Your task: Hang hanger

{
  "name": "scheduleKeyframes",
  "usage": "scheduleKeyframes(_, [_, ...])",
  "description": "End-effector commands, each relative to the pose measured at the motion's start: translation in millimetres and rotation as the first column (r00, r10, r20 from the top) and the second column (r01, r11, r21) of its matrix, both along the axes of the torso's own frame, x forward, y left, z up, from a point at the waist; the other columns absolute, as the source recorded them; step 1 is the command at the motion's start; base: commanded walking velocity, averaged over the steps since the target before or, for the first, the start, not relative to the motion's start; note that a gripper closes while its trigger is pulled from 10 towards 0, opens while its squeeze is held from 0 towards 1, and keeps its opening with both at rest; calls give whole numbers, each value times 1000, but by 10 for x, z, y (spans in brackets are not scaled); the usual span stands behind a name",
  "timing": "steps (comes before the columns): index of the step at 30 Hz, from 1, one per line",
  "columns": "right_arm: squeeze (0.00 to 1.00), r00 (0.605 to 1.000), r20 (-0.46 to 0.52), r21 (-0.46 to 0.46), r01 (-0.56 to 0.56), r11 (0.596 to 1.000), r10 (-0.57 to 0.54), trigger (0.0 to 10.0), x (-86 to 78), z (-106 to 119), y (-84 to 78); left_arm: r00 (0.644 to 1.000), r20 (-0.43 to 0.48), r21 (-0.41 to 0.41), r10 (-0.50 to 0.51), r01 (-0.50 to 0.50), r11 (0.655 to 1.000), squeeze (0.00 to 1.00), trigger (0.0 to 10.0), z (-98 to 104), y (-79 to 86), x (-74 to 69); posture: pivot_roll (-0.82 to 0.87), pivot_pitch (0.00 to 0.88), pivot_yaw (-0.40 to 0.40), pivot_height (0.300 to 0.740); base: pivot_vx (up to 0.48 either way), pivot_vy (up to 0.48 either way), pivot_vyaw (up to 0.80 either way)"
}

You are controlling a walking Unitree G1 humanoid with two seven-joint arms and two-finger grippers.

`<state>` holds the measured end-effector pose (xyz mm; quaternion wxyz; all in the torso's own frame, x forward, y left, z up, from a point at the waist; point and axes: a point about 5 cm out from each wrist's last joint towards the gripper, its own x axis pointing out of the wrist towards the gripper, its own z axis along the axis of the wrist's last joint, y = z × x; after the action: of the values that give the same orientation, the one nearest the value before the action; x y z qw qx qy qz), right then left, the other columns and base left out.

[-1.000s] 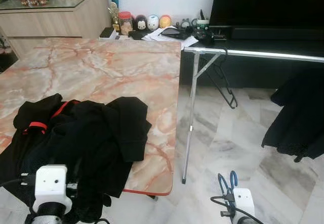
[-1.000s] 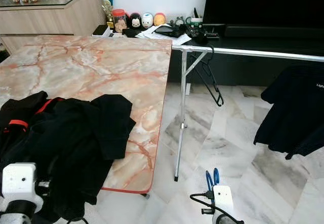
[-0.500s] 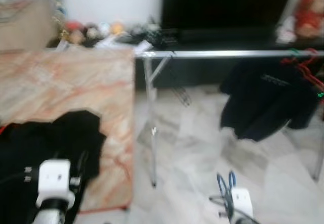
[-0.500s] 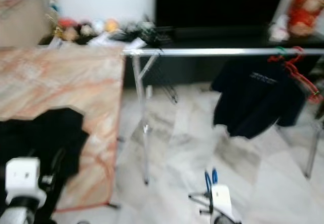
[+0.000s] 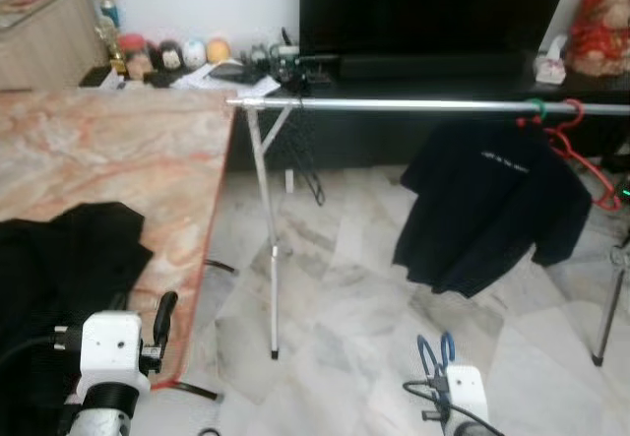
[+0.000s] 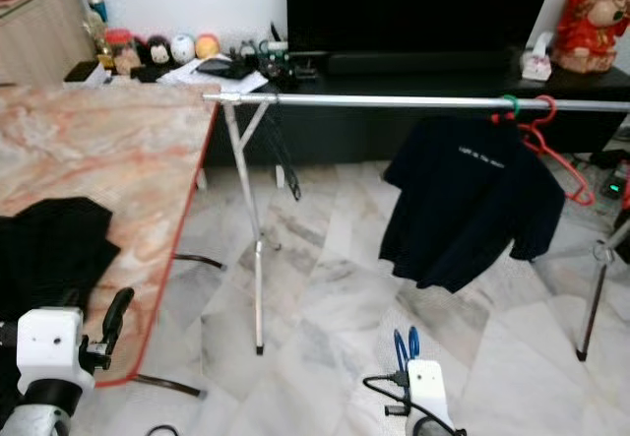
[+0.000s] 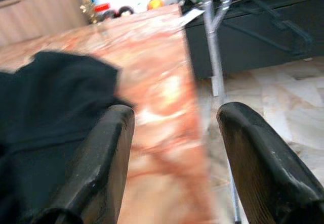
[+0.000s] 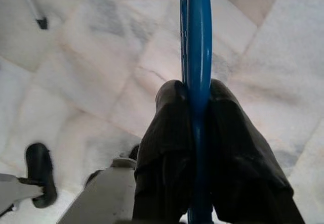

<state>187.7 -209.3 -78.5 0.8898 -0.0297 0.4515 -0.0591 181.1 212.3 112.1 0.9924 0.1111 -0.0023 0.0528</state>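
Blue hanger (image 8: 198, 57) clamped edge-on between the two black fingers of the right gripper (image 8: 197, 128), at about table-top height over the marble floor (image 5: 354, 298), well short of the silver rail (image 5: 413, 106). Best done by raising the hanger above rail height, hook turned toward the rail, then lowering onto the bare stretch between the rail's left end and the black T-shirt (image 5: 482, 210), clear of the red hanger (image 5: 581, 151) and the empty black hanger (image 5: 307, 165) near the rail's left leg. Likely snag, as a judgement: hook catching the shirt's shoulder if brought in too far right. Left gripper (image 7: 174, 148) held high at the edge of the marble table (image 5: 118, 151) left of the rail, fingers spread wide, nothing between them, black clothes (image 5: 54, 269) just beside.
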Motion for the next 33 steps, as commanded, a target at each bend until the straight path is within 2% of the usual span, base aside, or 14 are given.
scheduleKeyframes(1, [0, 1000, -1, -13, 11, 1000, -11, 10000, -10, 5, -53, 1000, 5, 5, -21, 21, 1000, 0, 10000, 17, -45, 34, -27, 0, 21, 740, 0, -356, 0])
scheduleKeyframes(6, [0, 1000, 1, -11, 14, 1000, -14, 10000, -6, 6, -45, 999, 0, -2, -37, 37, 999, 0, 10000, 1, -81, 79, -31, 0, 23, 740, 0, -354, 0])
scheduleKeyframes(15, [0, 1000, 0, -5, 26, 1000, -26, 10000, -10, 2, -40, 999, -15, -26, -35, 35, 999, 0, 10000, -31, -77, 120, -32, 0, 23, 740, 0, 0, 0])
scheduleKeyframes(26, [0, 1000, -5, -7, 21, 1000, -21, 10000, -15, -1, -40, 999, -25, -38, -40, 39, 999, 0, 10000, -49, -94, 124, -33, 0, 23, 740, 0, 0, -746])
scheduleKeyframes(33, [0, 1000, -6, -8, 20, 1000, -20, 10000, -14, -1, -38, 998, -38, 7, -46, 46, 999, 0, 10000, -58, -103, 140, -34, 0, 26, 740, 0, 0, -771])
